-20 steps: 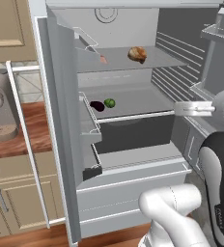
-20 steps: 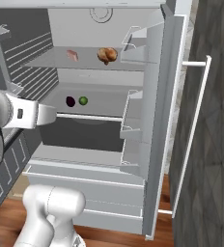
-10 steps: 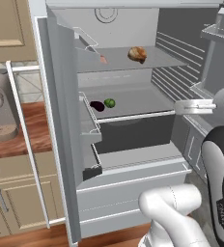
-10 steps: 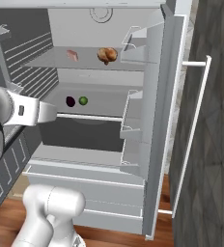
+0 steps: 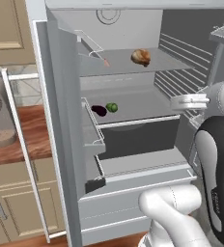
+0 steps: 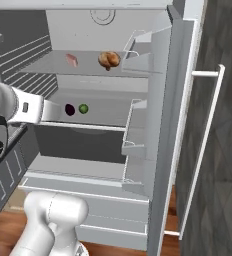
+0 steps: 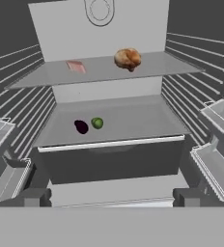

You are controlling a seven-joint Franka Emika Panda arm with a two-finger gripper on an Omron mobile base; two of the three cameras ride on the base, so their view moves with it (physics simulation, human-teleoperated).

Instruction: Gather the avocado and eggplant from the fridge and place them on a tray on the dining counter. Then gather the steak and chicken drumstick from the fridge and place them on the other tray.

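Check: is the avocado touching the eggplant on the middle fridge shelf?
Apart. The hand view shows a thin strip of grey shelf between the eggplant and the avocado, side by side.

Middle shelf (image 7: 133, 120) bears eggplant (image 7: 81, 127) beside avocado (image 7: 97, 123).

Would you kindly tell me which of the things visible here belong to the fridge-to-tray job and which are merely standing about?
Part of the job:
- avocado, middle fridge shelf
- eggplant, right beside the avocado
- steak, upper shelf
- chicken drumstick, upper shelf
- claw, open, facing the fridge interior

Standing about:
- wooden counter beside the fridge
- cabinet doors below the counter
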